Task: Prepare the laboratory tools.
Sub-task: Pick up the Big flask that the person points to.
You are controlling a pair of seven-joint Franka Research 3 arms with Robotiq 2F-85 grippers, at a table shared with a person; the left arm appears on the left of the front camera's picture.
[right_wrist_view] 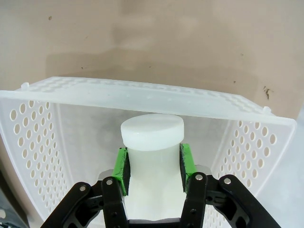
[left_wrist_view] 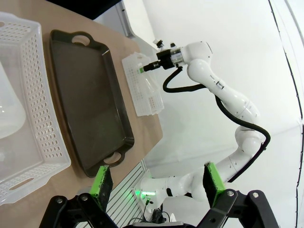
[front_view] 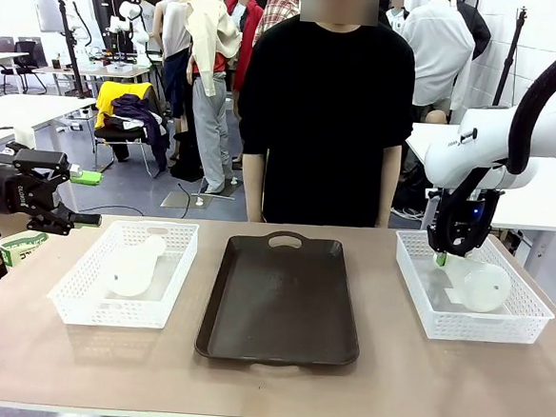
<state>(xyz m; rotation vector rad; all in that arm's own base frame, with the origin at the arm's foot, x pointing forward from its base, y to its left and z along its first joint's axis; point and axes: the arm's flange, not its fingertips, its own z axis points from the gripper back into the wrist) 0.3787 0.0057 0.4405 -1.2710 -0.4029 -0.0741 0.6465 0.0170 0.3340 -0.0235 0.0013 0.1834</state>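
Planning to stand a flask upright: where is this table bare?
Bare: the dark tray between the left basket and right basket, and the table strip nearest the robot. Gaps beside the tray are narrow. Crowded: each basket holds a flask, the left flask lying loose, the right flask gripped at its neck by the right gripper.

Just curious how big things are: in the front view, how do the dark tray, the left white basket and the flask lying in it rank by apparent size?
Largest to smallest:
1. dark tray
2. left white basket
3. flask
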